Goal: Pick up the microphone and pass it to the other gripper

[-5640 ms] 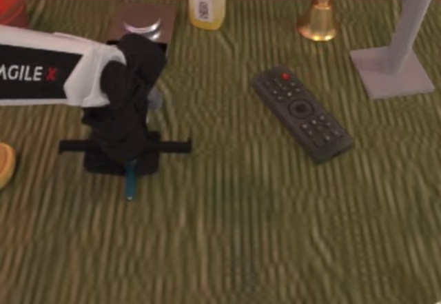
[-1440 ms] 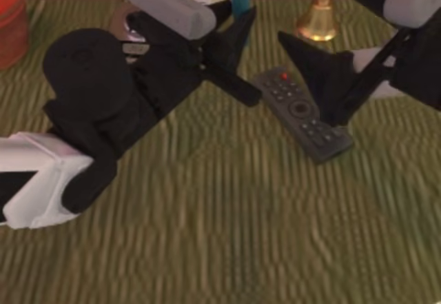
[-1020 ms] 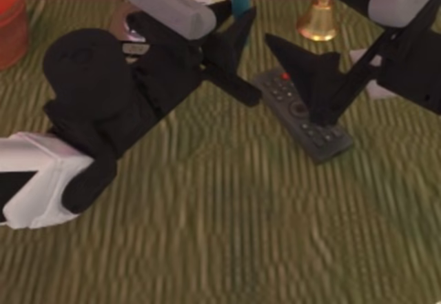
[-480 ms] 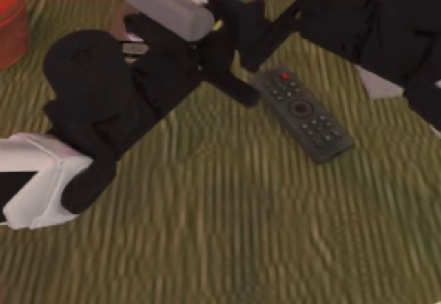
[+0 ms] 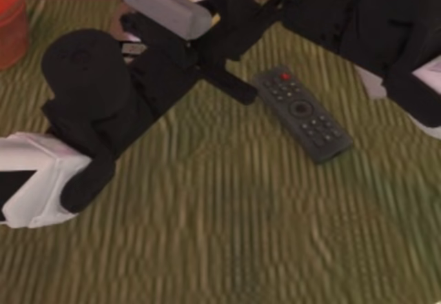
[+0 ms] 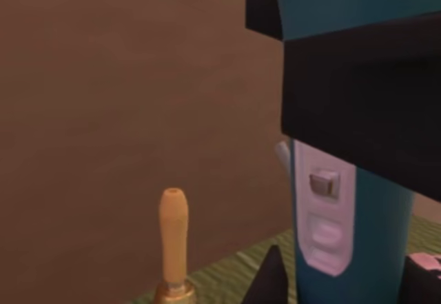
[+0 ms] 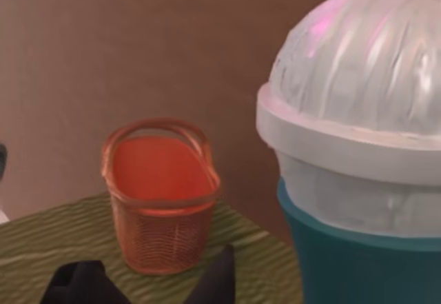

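The microphone (image 6: pixel 351 200) is held upright, clamped in the left gripper (image 5: pixel 224 25) jaws, beyond the remote (image 5: pixel 301 112). The right gripper (image 5: pixel 248 7) has been brought in around it; its jaws' state cannot be told. Handover seems imminent.

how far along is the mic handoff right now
Pickup looks done: the left gripper holds the microphone clear of the table, a black finger clamped across its teal handle. In hand: the right gripper has come in beside it at the table's far edge, its camera right against the mic's head. Left: right's grip isn't visible, then left lets go.
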